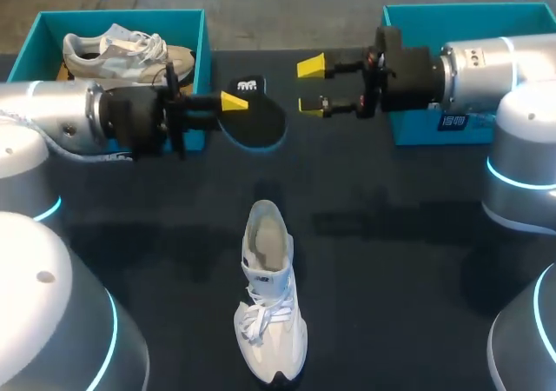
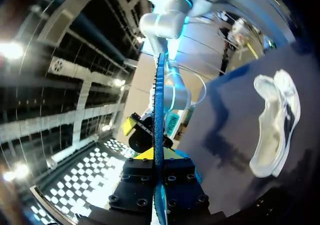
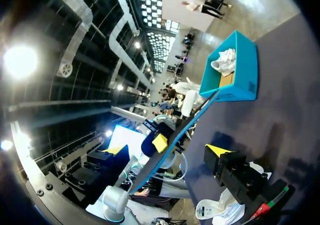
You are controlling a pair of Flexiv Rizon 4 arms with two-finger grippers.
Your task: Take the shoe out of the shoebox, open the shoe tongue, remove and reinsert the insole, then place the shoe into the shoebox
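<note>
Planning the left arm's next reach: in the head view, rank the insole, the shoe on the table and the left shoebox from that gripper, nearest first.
1. The insole, held in the left gripper.
2. The left shoebox, just behind the gripper.
3. The shoe, mid-table, toward the robot's base.

Shoe (image 1: 271, 313) on the table (image 1: 391, 261), near middle; lies lengthwise, toe toward the robot, heel toward the far edge. Well behind it, toward the far side: insole (image 1: 256, 122), pinched in the left gripper (image 1: 233, 102), entering from the left. Just right of the insole, not touching it: right gripper (image 1: 311, 85), fingers spread, entering from the right. Far left corner: left shoebox (image 1: 122, 13), second shoe (image 1: 122, 52) inside. Far right corner: right shoebox (image 1: 469, 10), well apart from the left one.
</note>
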